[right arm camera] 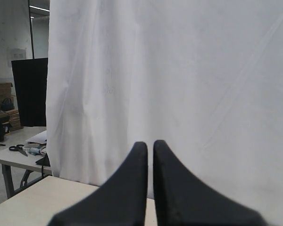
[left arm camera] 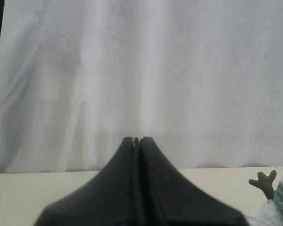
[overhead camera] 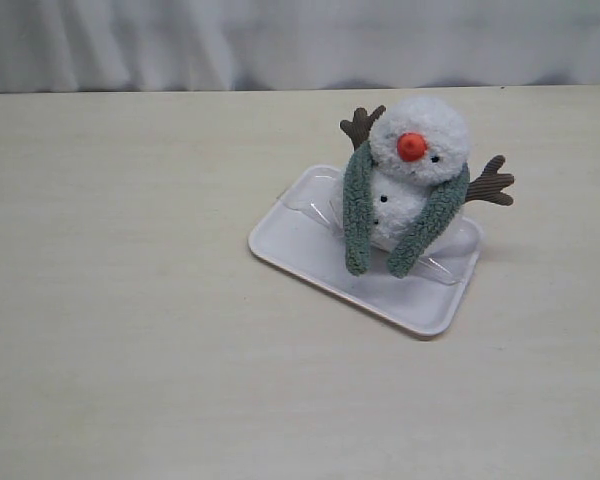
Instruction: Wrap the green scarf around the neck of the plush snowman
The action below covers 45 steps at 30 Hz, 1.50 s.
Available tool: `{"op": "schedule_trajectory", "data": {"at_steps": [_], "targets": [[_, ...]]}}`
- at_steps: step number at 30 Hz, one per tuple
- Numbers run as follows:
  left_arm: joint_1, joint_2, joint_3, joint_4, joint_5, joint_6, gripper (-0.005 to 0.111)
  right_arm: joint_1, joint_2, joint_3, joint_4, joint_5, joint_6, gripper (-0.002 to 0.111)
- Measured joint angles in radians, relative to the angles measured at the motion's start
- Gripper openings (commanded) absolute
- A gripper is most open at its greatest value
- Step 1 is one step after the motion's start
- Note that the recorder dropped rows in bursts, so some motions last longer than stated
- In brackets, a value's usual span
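The left tool (left arm camera: 137, 139) was shut, the right tool (right arm camera: 150, 143) almost shut, both empty. On the white tray (overhead camera: 280, 240) the green scarf (overhead camera: 358, 215) hung round the neck of the plush snowman (overhead camera: 420, 125), ends loose in front. A bump could slide it off. Only the exterior view showed the whole toy; the left wrist view caught one twig arm (left arm camera: 264, 181).

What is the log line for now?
fuzzy grey-green knit scarf draped round neck of fluffy white plush snowman | ends hang in front | snowman on white tray
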Motion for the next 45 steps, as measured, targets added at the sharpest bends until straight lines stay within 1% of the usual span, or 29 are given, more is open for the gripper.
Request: {"op": "schedule_trajectory", "data": {"at_steps": [4,11,18,23,29,32,39,42,45], "targets": [[0.028,-0.013,0.047,0.000,-0.007,-0.004,0.000,0.000,0.000,0.000,0.000,0.000,0.000,0.004],[0.051,-0.017,0.126,0.000,-0.067,-0.006,0.000,0.000,0.000,0.000,0.000,0.000,0.000,0.004],[0.105,-0.134,0.195,0.000,-0.087,-0.006,0.000,0.000,0.000,0.000,0.000,0.000,0.000,0.004],[0.106,-0.171,0.205,0.000,-0.089,-0.006,0.000,0.000,0.000,0.000,0.000,0.000,0.000,0.004],[0.112,-0.175,0.205,0.000,-0.042,0.018,0.000,0.000,0.000,0.000,0.000,0.000,0.000,0.004],[0.127,-0.175,0.205,0.036,-0.014,0.030,0.000,0.000,0.000,0.000,0.000,0.000,0.000,0.004],[0.140,-0.175,0.205,0.158,0.160,0.039,0.000,0.000,0.000,0.000,0.000,0.000,0.000,0.004],[0.140,-0.175,0.205,0.169,0.213,0.044,0.000,0.000,0.000,0.000,0.000,0.000,0.000,0.004],[0.140,-0.175,0.205,0.158,0.260,0.085,0.000,0.000,0.000,0.000,0.000,0.000,0.000,0.004]]}}
